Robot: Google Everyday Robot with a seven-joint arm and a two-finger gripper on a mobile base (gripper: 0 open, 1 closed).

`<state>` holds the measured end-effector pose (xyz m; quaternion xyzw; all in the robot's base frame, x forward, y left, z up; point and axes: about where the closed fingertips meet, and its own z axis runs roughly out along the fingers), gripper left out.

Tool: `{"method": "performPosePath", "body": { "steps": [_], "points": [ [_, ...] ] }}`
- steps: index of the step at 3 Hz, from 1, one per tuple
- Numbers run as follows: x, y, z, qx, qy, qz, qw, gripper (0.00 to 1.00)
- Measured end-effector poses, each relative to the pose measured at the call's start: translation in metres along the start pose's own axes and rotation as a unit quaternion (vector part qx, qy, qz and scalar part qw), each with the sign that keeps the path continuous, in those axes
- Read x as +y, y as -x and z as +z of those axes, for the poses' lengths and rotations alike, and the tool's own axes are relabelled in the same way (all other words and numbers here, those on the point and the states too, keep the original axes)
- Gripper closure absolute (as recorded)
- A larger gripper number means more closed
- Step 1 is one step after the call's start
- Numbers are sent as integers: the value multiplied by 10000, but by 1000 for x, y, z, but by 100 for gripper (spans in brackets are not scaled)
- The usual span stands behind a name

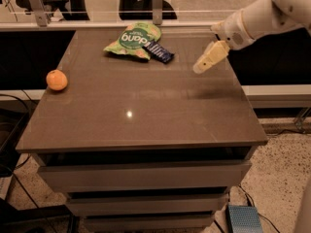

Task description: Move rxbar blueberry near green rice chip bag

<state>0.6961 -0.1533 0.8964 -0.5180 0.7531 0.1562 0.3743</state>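
The rxbar blueberry, a small dark blue bar with white lettering, lies flat at the back of the brown table. It touches the right edge of the green rice chip bag, a light green pouch with a dark green round logo. My gripper hangs above the table's right side, well to the right of the bar and apart from it. It holds nothing.
An orange sits near the table's left edge. The table has drawers below its front edge. A glass rail and chair legs stand behind the table. A blue box lies on the floor at the front right.
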Motion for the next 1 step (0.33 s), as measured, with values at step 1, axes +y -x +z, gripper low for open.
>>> {"method": "performPosePath", "body": {
  "steps": [1],
  "points": [
    [0, -19, -17, -48, -66, 50, 10000, 0]
  ]
}}
